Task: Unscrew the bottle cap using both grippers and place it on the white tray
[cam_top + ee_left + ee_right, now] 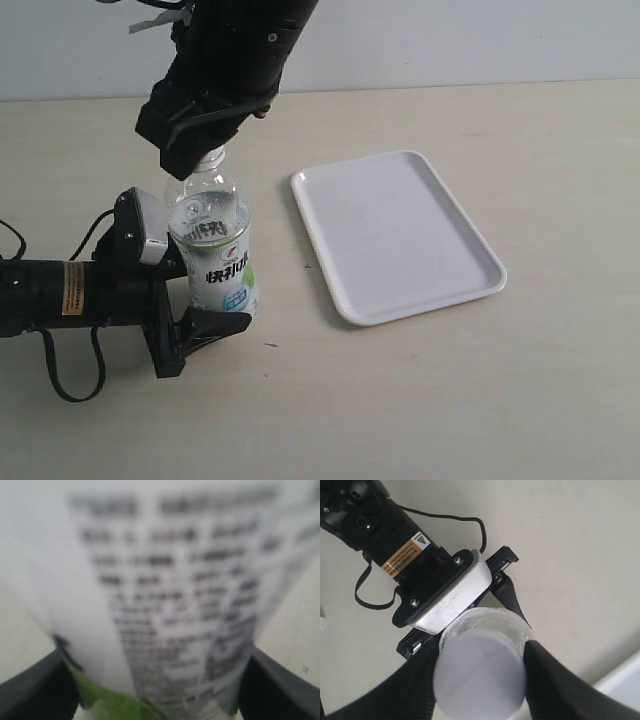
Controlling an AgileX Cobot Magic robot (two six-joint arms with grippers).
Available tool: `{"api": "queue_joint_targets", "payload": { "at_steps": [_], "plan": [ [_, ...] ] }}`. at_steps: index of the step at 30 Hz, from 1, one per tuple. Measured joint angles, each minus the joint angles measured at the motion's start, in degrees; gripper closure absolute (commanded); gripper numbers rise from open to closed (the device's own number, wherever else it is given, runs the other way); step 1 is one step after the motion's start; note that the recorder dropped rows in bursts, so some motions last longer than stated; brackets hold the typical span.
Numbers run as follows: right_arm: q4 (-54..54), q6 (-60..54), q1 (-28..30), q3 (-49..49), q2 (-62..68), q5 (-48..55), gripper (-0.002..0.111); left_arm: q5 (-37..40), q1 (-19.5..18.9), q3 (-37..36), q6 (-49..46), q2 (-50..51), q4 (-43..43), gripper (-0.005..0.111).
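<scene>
The bottle (212, 250) stands upright on the table, clear, with a white-and-green label. My left gripper (205, 300) comes in from the left and is shut on its lower body. In the left wrist view the blurred label of the bottle (165, 590) fills the picture between the two black fingers (30, 690). My right gripper (208, 155) hangs over the neck from above. The right wrist view shows the round white bottle cap (480, 672) with the right gripper (480, 677) shut on it, one black finger (560, 685) pressing each side. In the exterior view the cap is mostly hidden.
The white tray (395, 235) lies flat to the right of the bottle, with nothing on it; its corner (625, 680) shows in the right wrist view. The left arm (60, 295) with its yellow sticker and cable lies low along the table's left side.
</scene>
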State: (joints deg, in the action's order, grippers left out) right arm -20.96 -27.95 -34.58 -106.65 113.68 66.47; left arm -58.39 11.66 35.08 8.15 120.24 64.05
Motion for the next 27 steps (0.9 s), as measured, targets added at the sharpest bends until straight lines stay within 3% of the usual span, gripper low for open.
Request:
{"api": "queue_joint_targets", "payload": {
  "at_steps": [5,11,15,27],
  "plan": [
    [-0.1,-6.7,0.0,0.0,0.0,0.4,0.106,0.0,0.0,0.0,0.0,0.0,0.0,0.107],
    [-0.4,-6.7,0.0,0.0,0.0,0.4,0.068,0.0,0.0,0.0,0.0,0.0,0.0,0.107],
    [-0.5,-5.2,0.0,0.0,0.0,0.4,0.053,0.0,0.0,0.0,0.0,0.0,0.0,0.107],
    [0.2,2.8,0.0,0.0,-1.4,-2.9,0.05,0.0,0.0,0.0,0.0,0.0,0.0,0.107]
  ]
}}
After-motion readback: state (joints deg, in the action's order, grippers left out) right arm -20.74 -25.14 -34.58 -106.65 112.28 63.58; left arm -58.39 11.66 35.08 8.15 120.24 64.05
